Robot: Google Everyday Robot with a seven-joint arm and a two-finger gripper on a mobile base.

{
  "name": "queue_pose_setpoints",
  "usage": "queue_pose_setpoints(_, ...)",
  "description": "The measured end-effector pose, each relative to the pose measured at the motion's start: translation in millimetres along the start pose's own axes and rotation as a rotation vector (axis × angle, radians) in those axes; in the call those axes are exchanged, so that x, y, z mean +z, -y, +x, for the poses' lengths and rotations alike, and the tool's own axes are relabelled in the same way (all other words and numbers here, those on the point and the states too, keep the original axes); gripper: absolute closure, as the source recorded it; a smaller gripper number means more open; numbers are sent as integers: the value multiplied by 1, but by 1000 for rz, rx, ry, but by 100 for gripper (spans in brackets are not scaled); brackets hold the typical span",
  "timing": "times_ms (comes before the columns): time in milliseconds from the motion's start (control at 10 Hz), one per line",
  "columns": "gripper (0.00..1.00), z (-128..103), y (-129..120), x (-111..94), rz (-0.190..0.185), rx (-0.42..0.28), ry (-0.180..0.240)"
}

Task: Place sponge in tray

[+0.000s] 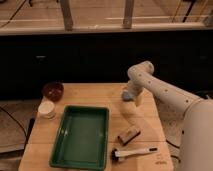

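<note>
Camera view: pale wooden worktop (97, 98) before dark cabinets (75, 60). Glossy green raised-rim tray (86, 107) lies left of centre. Soft, rounded blue-grey sponge (128, 94) sits far right, with the pincer (134, 98) spread at it.

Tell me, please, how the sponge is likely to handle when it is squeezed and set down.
The sponge, at the hand above the far right of the table, looks like a small soft pad: probably light and squashy. Its flat, rounded shape should not roll once in the tray.
</note>
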Motion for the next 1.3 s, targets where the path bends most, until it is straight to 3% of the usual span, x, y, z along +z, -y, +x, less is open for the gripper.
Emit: queue_pose_setpoints(1300,20,19,10,40,-23,5,66)
